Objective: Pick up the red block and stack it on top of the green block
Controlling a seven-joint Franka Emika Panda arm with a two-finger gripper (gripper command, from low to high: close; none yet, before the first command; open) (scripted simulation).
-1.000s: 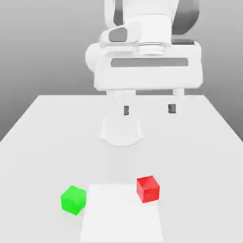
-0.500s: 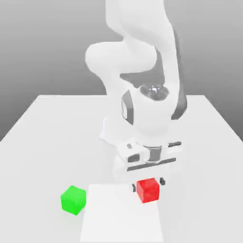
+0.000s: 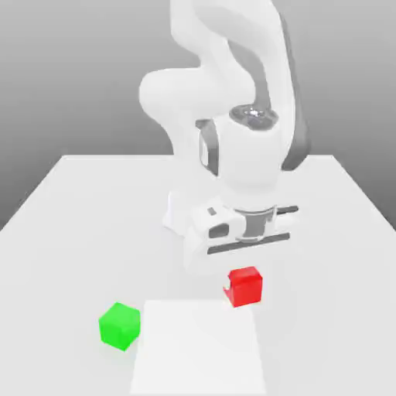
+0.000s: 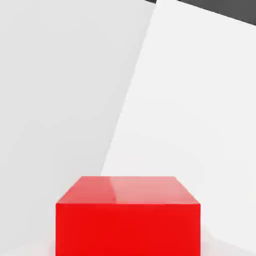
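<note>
my pincer (image 3: 246,272) is pinching the red block (image 3: 245,285), its fingers pressed against the block's two side faces and hidden behind the hand and the cube in the exterior view. the block hangs just under my hand, and i judge it is lifted a little off the table (image 3: 69,209), since its lower edge sits above the pale square patch (image 3: 199,348) at the table's near edge. in the hand view the red block (image 4: 127,215) sits square and level right below the camera, top face flat, with nothing tilted.

the green block (image 3: 120,326) rests on the table well to the exterior view's left of the red one and a little nearer, just beside the left edge of the pale patch, and turned so a corner points toward the near side.

as i judge it, the red block is a small rigid cube, light, with smooth flat faces, so it won't deform but could slip if i squeeze off-centre. the right hold is across two opposite side faces, around mid-height, which seems to be what i have. for stacking, i need to carry it left over the green block, match its turn, and lower gently so the edges line up.
</note>
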